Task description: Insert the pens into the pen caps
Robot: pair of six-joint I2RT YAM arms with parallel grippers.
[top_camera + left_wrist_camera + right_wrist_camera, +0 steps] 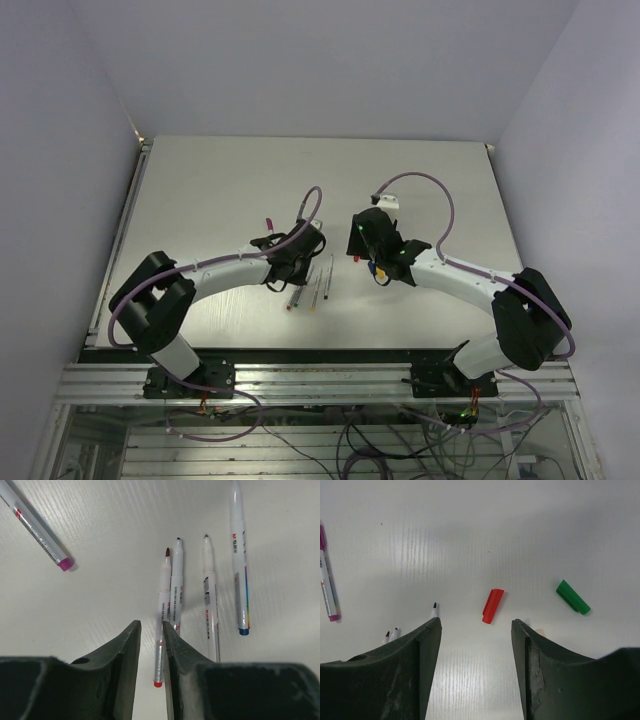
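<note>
Between the left fingers (122, 662), which are standing narrow without clamping, the red pen (161, 625) is lying on the surface (100, 605). We are judging it light, stiff and smooth-barrelled, so it is likely to roll or slip under a loose pinch; we are advising a hold at mid-barrel, clear of the felt tip. Ahead of the right fingers (422, 652), which are standing wide and holding nothing, the red cap (493, 606) is lying loose; being tiny and hollow, it is calling for a square grip across its sides.
</note>
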